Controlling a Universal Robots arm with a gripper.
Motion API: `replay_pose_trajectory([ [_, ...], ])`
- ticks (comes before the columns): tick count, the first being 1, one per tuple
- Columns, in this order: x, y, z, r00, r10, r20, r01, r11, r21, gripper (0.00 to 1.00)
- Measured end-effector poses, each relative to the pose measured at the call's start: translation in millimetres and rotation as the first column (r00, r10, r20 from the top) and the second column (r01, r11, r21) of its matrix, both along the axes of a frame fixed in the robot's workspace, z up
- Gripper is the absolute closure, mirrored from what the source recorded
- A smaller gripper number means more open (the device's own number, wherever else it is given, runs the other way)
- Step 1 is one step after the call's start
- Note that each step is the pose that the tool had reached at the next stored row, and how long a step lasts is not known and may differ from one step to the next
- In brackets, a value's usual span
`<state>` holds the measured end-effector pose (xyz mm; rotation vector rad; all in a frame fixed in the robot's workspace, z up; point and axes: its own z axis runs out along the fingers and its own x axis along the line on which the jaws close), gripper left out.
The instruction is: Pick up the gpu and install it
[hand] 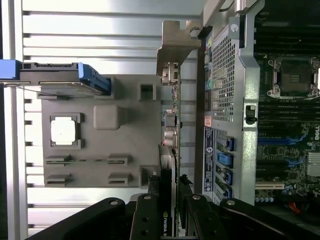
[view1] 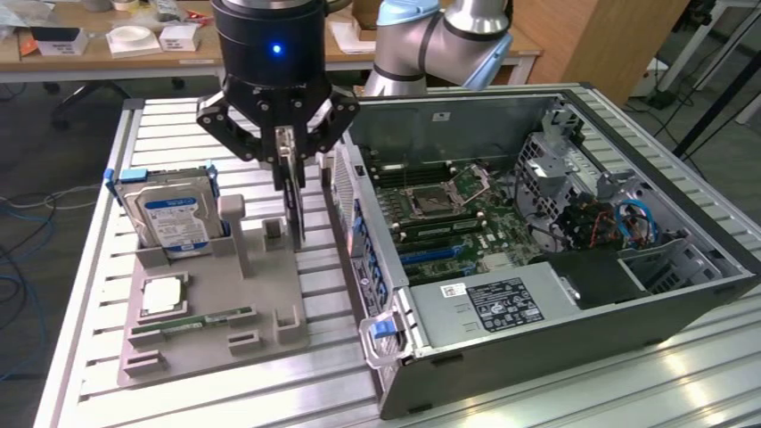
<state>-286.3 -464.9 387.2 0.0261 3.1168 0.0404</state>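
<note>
The gpu point(view1: 294, 201) hangs on edge, a thin dark card seen nearly edge-on, over the right side of the grey holder tray point(view1: 267, 285). My gripper point(view1: 289, 171) is shut on its upper edge. In the wrist view the gpu point(hand: 169, 150) runs away from my gripper point(hand: 169, 212), with its silver end bracket point(hand: 177, 45) at the far end. Its black fingers point(hand: 146, 217) press on both faces of the card. I cannot tell whether the card's lower edge is clear of the holder's slot. It is apart from the computer case point(view1: 571, 294).
The open computer case lies on its side at the exterior view's right, motherboard point(view1: 452, 214) and slots exposed. In the grey tray stand a silver hard drive point(view1: 176, 218) with a blue label, a processor point(view1: 160, 296) and a narrow green RAM stick point(view1: 196, 321). A slatted aluminium table point(view1: 84, 357) carries everything.
</note>
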Motion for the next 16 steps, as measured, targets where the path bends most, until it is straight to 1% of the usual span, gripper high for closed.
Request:
replay_pose_trajectory([
  [16, 16.8, 0.0, 0.0, 1.0, 0.0, -0.0001, 0.0, 1.0, 0.0, 0.74],
])
